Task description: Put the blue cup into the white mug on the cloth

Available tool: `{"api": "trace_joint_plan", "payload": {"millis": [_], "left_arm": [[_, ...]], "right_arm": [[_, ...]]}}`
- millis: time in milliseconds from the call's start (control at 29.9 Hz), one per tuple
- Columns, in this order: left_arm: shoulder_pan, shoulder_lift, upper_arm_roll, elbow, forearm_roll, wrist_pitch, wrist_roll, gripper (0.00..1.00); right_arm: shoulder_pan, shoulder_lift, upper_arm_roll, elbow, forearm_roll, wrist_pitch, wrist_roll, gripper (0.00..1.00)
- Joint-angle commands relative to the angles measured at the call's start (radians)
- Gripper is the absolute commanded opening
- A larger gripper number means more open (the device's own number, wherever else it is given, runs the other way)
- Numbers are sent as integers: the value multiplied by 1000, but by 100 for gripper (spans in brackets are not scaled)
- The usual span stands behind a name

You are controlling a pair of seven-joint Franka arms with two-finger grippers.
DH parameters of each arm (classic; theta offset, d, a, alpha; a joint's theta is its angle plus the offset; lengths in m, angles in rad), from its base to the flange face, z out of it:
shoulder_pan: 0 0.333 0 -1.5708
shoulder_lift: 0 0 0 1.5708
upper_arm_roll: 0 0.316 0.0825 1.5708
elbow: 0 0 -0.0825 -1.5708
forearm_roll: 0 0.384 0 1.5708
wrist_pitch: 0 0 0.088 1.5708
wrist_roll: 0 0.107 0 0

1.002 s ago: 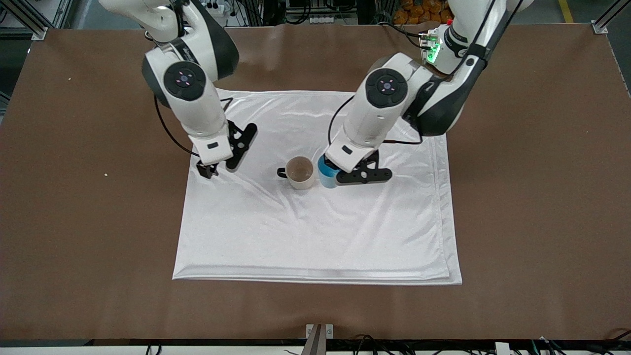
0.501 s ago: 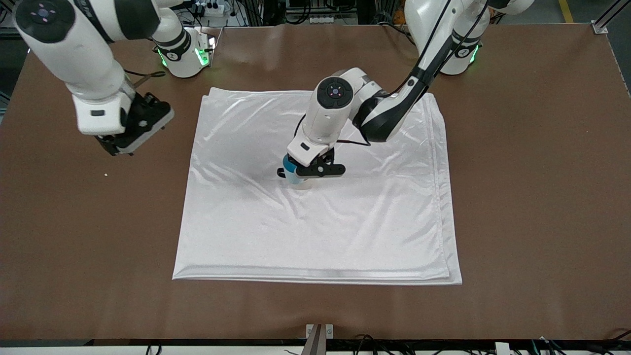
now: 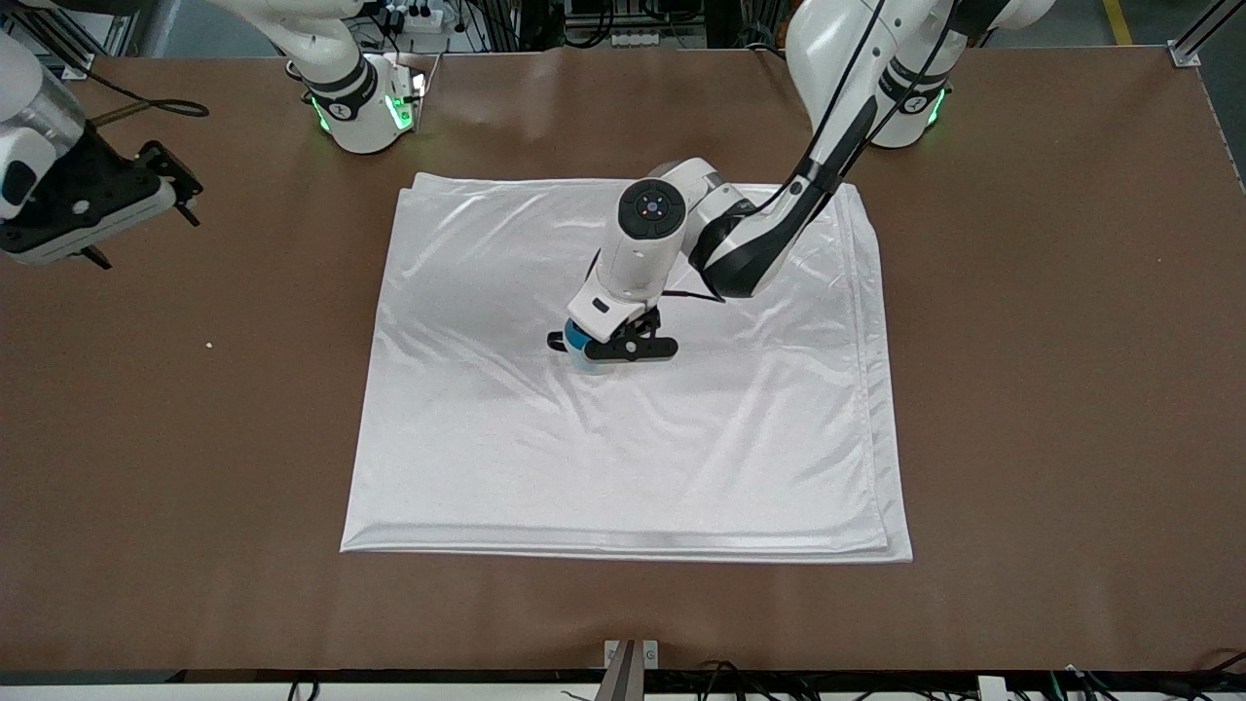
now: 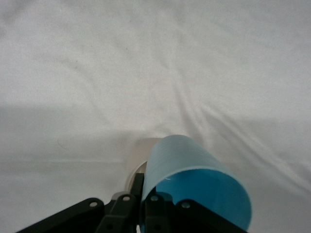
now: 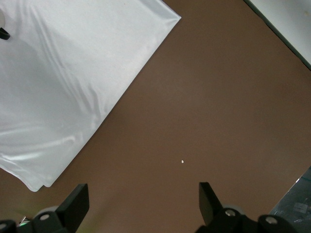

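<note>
The blue cup (image 4: 197, 182) is a smooth, tapered, handleless cup, pale blue outside and bright blue inside. The left tool (image 3: 605, 343) is clamped on its rim and holds it tilted, directly over the white mug (image 3: 558, 341), which is almost wholly covered; only its small black handle and a sliver of cream rim (image 4: 137, 173) show. Whether the cup already sits inside the mug cannot be told. Both are near the middle of the cloth (image 3: 623, 458), a shiny white folded sheet with soft wrinkles, lying on the matte brown surface (image 3: 1051, 389). The right tool (image 5: 141, 204) hangs with its fingers spread wide and empty over the bare surface at the right arm's end. Half a second ago the left tool sat slightly higher over the mug, and the right tool was closer to the cloth.
</note>
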Motion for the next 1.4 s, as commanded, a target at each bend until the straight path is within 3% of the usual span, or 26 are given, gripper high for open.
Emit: {"api": "trace_joint_plan", "payload": {"millis": [0, 501, 935, 1202, 1236, 1369], "left_arm": [[-9, -11, 8, -6, 30, -16, -23, 0], [-18, -40, -1, -6, 28, -119, -57, 0], [-49, 4, -1, 7, 19, -110, -65, 0], [-49, 27, 5, 8, 24, -88, -63, 0], [-49, 30, 5, 8, 24, -88, -63, 3], [-40, 30, 6, 11, 24, -85, -48, 98]], "right_arm": [[-57, 25, 14, 56, 27, -36, 25, 100], [-111, 62, 14, 119, 25, -33, 58, 100], [-87, 66, 22, 142, 32, -36, 342, 100], [-87, 66, 20, 144, 118, -29, 565, 100], [-87, 66, 20, 142, 119, -29, 574, 100], [-87, 68, 22, 141, 121, -30, 585, 100]]}}
